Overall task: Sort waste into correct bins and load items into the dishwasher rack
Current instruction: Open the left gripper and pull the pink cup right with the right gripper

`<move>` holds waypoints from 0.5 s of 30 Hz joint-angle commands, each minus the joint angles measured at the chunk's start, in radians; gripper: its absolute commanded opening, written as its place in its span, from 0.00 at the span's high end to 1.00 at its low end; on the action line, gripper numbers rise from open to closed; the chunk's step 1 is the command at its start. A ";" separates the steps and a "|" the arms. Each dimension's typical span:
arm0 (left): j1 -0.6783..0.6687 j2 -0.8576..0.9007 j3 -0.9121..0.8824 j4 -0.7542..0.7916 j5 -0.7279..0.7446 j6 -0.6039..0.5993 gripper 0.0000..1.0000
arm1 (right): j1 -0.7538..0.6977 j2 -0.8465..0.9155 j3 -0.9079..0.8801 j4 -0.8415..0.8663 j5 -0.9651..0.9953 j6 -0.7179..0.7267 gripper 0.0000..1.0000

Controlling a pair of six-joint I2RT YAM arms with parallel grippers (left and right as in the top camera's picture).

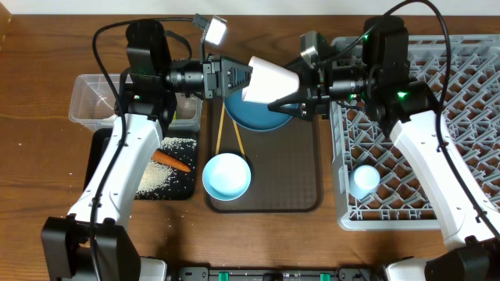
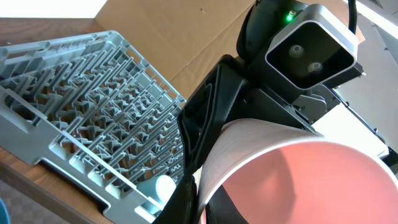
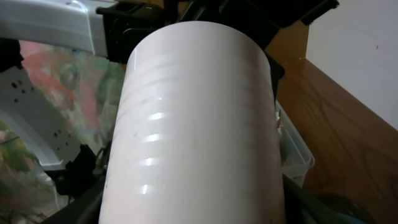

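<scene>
Handover in the air over the blue plate (image 1: 254,119). Gripping one end of the pink cup (image 1: 273,78) with the left gripper (image 1: 246,78), jaws shut. Reaching round it with the right gripper (image 1: 287,98); squeezing yet or not, cannot tell. Squeeze tight with the right first, then let go with the left.

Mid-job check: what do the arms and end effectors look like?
Left arm and right arm match: white tubular links, black joint housings, looping black cables. The left end effector and right end effector are black, each carrying a pale boxy camera. The right arm shows a green light.
</scene>
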 commanded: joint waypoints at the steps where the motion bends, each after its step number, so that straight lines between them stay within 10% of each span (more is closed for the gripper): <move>1: 0.001 -0.001 0.006 0.005 -0.014 -0.005 0.94 | 0.010 0.011 -0.001 0.012 -0.034 -0.003 0.44; 15: 0.001 -0.001 0.006 0.003 -0.013 -0.005 0.92 | 0.008 0.011 -0.001 0.068 -0.040 0.042 0.67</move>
